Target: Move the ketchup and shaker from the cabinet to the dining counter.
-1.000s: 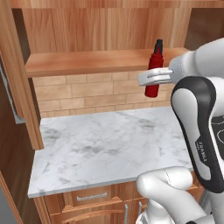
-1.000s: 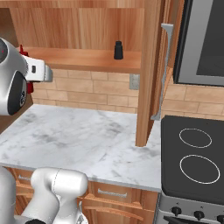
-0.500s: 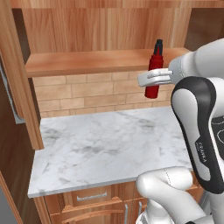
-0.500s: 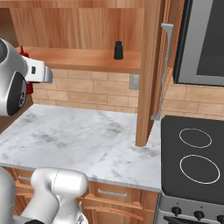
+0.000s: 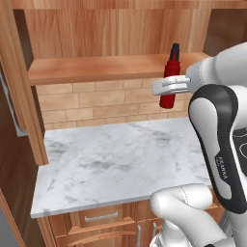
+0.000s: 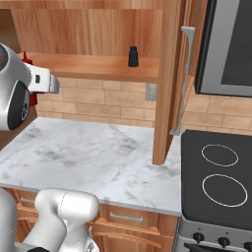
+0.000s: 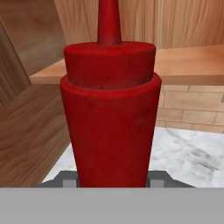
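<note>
One ketchup (image 5: 168,82) upright, clamped in end effector (image 5: 166,87), shaker (image 6: 133,56) on shelf

Small marble counter (image 5: 116,164) backed by brick tile (image 5: 96,103); black stovetop (image 6: 216,184) just right of counter, drawers (image 6: 125,219) below it.

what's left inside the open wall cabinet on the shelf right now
On the cabinet shelf stands the shaker, upright, near its right end. The ketchup is off the shelf, clamped in the gripper in front of it. The arm hides the shelf's far left end.
</note>
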Tool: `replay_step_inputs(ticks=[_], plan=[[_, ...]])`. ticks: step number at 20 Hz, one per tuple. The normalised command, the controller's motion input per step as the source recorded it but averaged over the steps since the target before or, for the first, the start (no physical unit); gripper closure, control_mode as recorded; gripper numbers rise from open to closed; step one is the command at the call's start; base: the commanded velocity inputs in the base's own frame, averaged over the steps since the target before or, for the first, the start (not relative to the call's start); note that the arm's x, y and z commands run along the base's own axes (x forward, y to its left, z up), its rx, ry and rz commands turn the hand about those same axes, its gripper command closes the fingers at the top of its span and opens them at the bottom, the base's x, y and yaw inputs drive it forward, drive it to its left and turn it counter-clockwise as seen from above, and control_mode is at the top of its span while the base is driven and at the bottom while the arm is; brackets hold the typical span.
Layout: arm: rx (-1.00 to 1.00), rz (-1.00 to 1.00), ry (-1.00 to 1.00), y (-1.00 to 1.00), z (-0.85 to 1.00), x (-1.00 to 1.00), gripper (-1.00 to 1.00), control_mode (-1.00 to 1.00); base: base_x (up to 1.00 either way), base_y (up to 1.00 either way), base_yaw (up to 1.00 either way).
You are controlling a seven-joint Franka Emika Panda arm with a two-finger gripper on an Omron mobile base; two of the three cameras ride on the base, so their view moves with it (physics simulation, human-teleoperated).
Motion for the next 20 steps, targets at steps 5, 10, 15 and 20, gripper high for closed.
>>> replay_step_inputs(ticks=[5,10,15,20], plan=[[0.0,0.0,0.0,0.0,0.0,0.0,1.0,-1.0,0.0,0.0,0.0],[0.0,0.0,0.0,0.0,0.0,0.0,1.0,1.0,0.0,0.0,0.0],[0.0,0.0,0.0,0.0,0.0,0.0,1.0,1.0,-0.32,0.01,0.0],[0.0,0.0,0.0,0.0,0.0,0.0,1.0,1.0,-0.73,0.01,-0.01]])
